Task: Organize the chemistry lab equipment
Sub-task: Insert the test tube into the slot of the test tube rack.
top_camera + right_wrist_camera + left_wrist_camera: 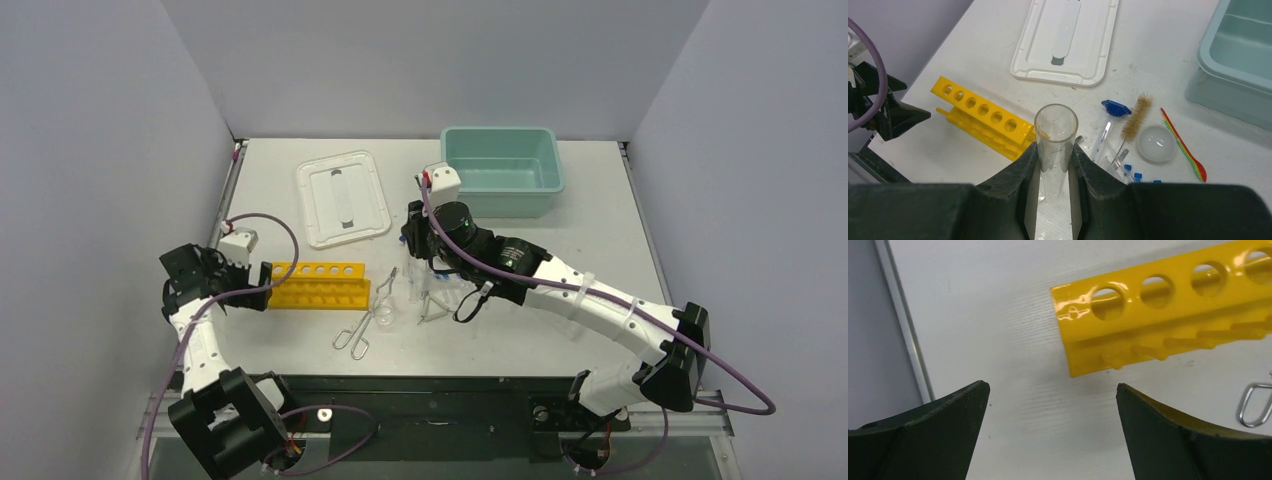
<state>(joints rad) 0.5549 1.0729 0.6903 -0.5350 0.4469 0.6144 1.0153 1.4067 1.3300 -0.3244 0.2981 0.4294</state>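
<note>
Just right of the yellow rack (318, 284), the right arm's jaws pinch a clear glass tube (1055, 131), and its open mouth shows. At the rack's left end, the left arm's jaws are spread wide with nothing between them. Farther right of the rack, a brush (1136, 118) and a round dish (1156, 143) lie on the tabletop (600, 200).
</note>
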